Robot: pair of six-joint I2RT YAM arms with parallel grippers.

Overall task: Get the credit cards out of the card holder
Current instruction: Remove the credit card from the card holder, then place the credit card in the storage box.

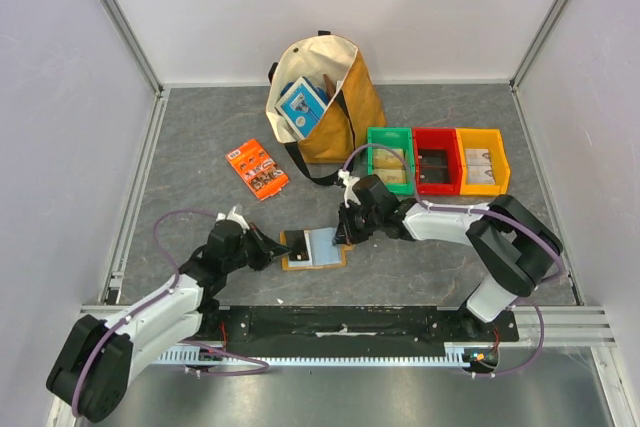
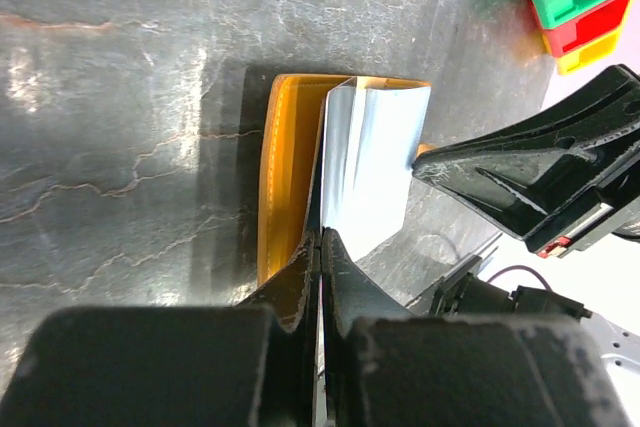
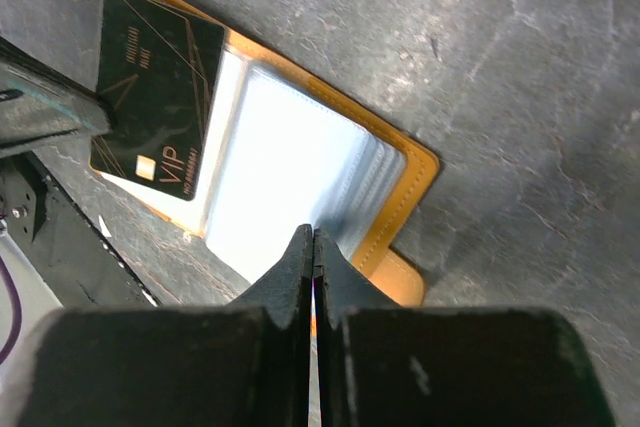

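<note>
Closest to the arm bases, the left gripper (image 1: 272, 246) has its fingers closed flat together at the left edge of the small orange-tan folding card holder (image 1: 330, 247). The holder lies open on the dark grey marbled table (image 1: 200, 127), between the two grippers. The left tips appear to pinch the outer edge of a thin black credit card (image 3: 160, 112) with gold VIP lettering. That card lies over the holder's left half and overhangs its edge, partly out but not clear.

Just beyond, the right gripper (image 1: 344, 231) is also fully closed and empty. Its tips press on the pale blue-grey pockets near the holder's right edge, as if pinning it.

No card lies free on the table, so I judge the first extraction only half done. Whether more cards sit in the cloudy pockets cannot be told.

Farther back lie a bright orange printed packet (image 1: 257, 169), a row of green, red and yellow plastic bins (image 1: 436, 132), and a cream-and-tan canvas tote bag (image 1: 345, 117).
</note>
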